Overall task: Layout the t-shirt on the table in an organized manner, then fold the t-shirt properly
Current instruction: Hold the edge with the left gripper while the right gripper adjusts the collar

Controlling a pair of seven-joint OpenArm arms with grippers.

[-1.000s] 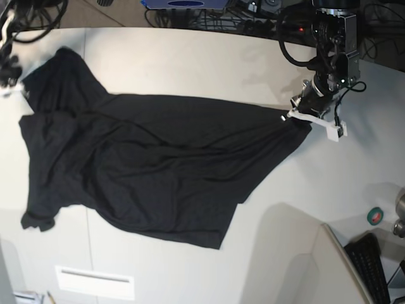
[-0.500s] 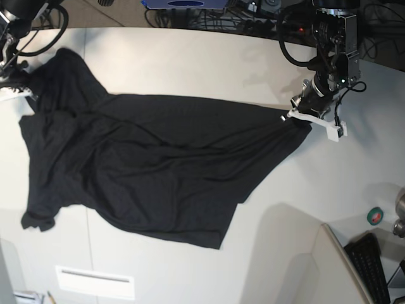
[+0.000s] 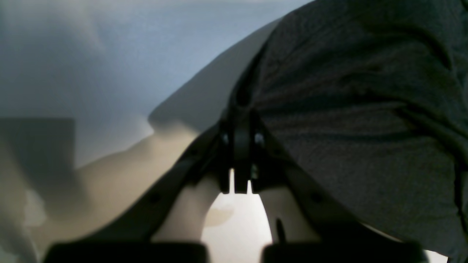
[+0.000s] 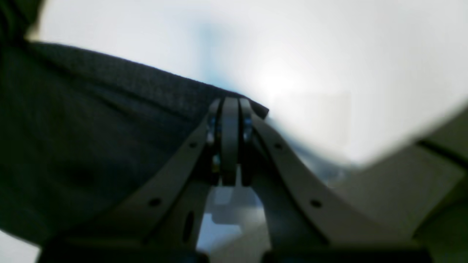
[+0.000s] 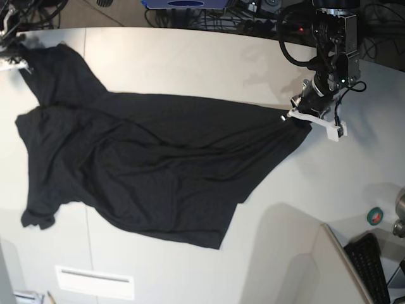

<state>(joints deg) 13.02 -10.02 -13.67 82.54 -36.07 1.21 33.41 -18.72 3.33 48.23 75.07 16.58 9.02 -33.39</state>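
Left wrist view showed the left gripper (image 3: 237, 146) with its jaws pressed together on a fold of the t-shirt (image 3: 358, 109), the dark cloth bunched up into the tips and spreading away to the right of the picture. Pale table (image 3: 109, 65) lay blurred behind and to the left of the jaws.

In the right wrist view, the right gripper (image 4: 229, 124) was likewise pressed together, pinching an edge of the black t-shirt (image 4: 91, 138), which filled the left side of that picture. Bright, out-of-focus table (image 4: 292, 54) lay beyond the tips.

From the base camera, the left gripper (image 5: 302, 113) stood toward the table's right edge, holding one pointed corner of the t-shirt (image 5: 152, 171) just above the surface. The right gripper (image 5: 14, 60) was at the far left corner of the table (image 5: 190, 57), mostly cut off by the picture's edge, with another corner of the cloth drawn up to it. Between the two, the t-shirt lay stretched across the table, wrinkled and uneven, showing only plain black. Its lower part sagged toward the near edge in a ragged, slanting hem, and a sleeve lay curled near the left edge. A white rectangular plate (image 5: 95, 282) sat by the near edge, apart from the cloth. A small green roll (image 5: 376, 216) rested off to the right, near a dark keyboard (image 5: 373, 266).
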